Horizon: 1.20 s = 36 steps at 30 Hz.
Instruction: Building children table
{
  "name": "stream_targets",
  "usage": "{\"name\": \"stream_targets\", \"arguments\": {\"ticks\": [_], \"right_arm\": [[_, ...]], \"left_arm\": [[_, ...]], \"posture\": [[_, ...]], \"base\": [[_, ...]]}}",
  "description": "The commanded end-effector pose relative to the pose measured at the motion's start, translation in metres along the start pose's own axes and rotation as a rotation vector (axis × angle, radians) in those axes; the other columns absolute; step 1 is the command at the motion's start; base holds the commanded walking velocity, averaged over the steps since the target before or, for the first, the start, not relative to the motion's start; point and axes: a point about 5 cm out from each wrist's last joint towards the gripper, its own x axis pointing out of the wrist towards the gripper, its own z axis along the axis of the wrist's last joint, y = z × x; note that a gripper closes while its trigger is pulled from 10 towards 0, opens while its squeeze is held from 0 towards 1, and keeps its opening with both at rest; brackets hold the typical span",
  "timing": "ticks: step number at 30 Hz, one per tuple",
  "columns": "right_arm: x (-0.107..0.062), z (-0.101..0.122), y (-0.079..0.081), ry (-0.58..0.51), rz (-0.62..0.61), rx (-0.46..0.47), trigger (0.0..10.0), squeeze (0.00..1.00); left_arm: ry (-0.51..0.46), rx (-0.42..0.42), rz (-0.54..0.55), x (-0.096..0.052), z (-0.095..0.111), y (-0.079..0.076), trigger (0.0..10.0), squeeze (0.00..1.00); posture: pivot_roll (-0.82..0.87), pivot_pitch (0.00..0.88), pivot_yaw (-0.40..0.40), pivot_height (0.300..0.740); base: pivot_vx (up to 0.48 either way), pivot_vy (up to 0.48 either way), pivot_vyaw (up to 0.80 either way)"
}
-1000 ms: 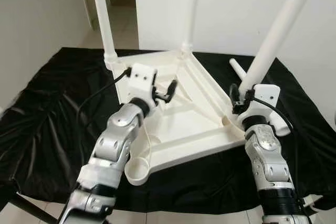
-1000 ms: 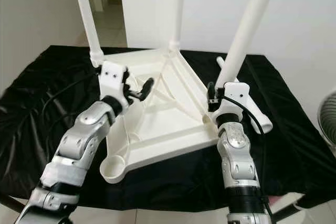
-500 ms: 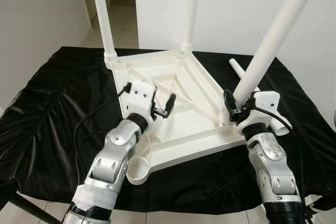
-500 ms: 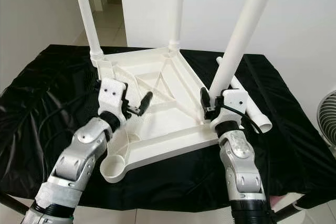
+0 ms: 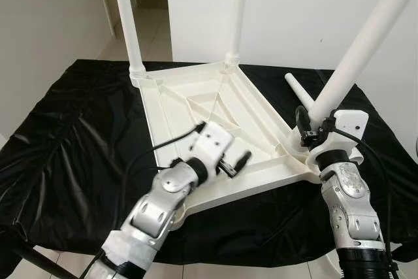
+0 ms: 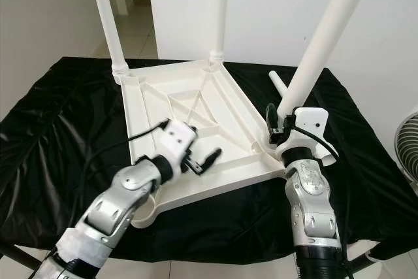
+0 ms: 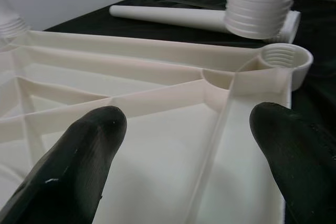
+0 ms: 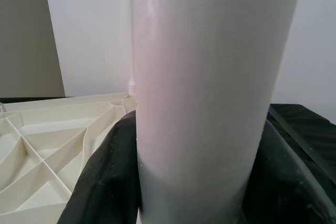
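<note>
Leg-fitting step: leg (image 6: 318, 42) is clamped in right gripper (image 6: 285, 130) fingers above socket (image 7: 282, 60); left gripper (image 6: 204, 159) fingers apart over top (image 6: 163, 93); next, leg lowered & screwed in.

We log colours: tabletop (image 5: 196, 106), upside down, cream-white w/ ribbed underside; legs (image 5: 125, 14) plain white; cloth (image 5: 72, 135) glossy black; arms (image 5: 153, 207) silver; left gripper (image 5: 236, 161) fingers black; wall (image 5: 294, 11) white, no pattern.
</note>
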Motion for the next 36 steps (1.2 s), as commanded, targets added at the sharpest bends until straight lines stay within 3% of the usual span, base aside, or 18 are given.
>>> {"name": "stream_targets", "arguments": {"ticks": [1, 9, 17, 20, 23, 27, 32, 33, 35, 36], "right_arm": [[-0.001, 0.003, -0.001, -0.02, -0.012, -0.008, 10.0, 0.0], [-0.006, 0.003, -0.003, -0.017, -0.027, -0.017, 10.0, 0.0], [-0.006, 0.002, -0.005, -0.015, -0.039, -0.024, 10.0, 0.0], [-0.006, 0.002, -0.005, -0.015, -0.041, -0.026, 10.0, 0.0], [-0.005, 0.003, -0.004, -0.017, -0.043, -0.024, 10.0, 0.0], [-0.005, 0.002, -0.002, -0.016, -0.043, -0.025, 10.0, 0.0], [-0.006, 0.002, -0.004, -0.016, -0.054, -0.028, 10.0, 0.0], [-0.006, 0.002, -0.004, -0.017, -0.057, -0.028, 10.0, 0.0], [-0.006, 0.002, -0.004, -0.017, -0.059, -0.028, 10.0, 0.0], [-0.005, 0.002, -0.003, -0.018, -0.059, -0.03, 10.0, 0.0]], "left_arm": [[0.068, -0.011, -0.061, 0.007, -0.008, -0.01, 10.0, 0.0], [0.125, -0.001, -0.184, 0.017, -0.013, -0.034, 10.0, 0.0], [0.191, 0.074, -0.315, 0.021, -0.019, -0.054, 10.0, 0.0], [0.215, 0.087, -0.323, 0.021, -0.022, -0.056, 10.0, 0.0], [0.297, 0.093, -0.31, 0.023, -0.033, -0.055, 10.0, 0.0], [0.376, 0.045, -0.231, 0.026, -0.041, -0.045, 10.0, 0.0], [0.384, 0.045, -0.198, 0.029, -0.04, -0.036, 10.0, 0.0], [0.376, 0.044, -0.196, 0.029, -0.038, -0.034, 5.6, 0.0], [0.373, 0.042, -0.194, 0.028, -0.037, -0.032, 5.6, 0.0], [0.36, 0.043, -0.198, 0.027, -0.035, -0.03, 0.0, 0.0]], "posture": [[-0.05, 0.0, 0.05, 0.74], [-0.06, 0.001, 0.065, 0.74], [-0.06, 0.008, 0.071, 0.74], [-0.06, 0.008, 0.071, 0.74], [-0.06, 0.016, 0.075, 0.74], [-0.06, 0.024, 0.081, 0.74], [-0.06, 0.024, 0.081, 0.74], [-0.06, 0.03, 0.083, 0.74], [-0.06, 0.03, 0.083, 0.74], [-0.06, 0.03, 0.083, 0.74]], "base": [[0.0, 0.0, 0.0], [0.0, 0.0, 0.0], [0.0, 0.0, 0.0], [0.0, 0.0, 0.0], [0.0, 0.0, 0.0], [0.0, 0.0, 0.0], [0.0, 0.0, 0.0], [0.0, 0.0, 0.0], [0.0, 0.0, 0.0], [0.0, 0.0, 0.0]]}}
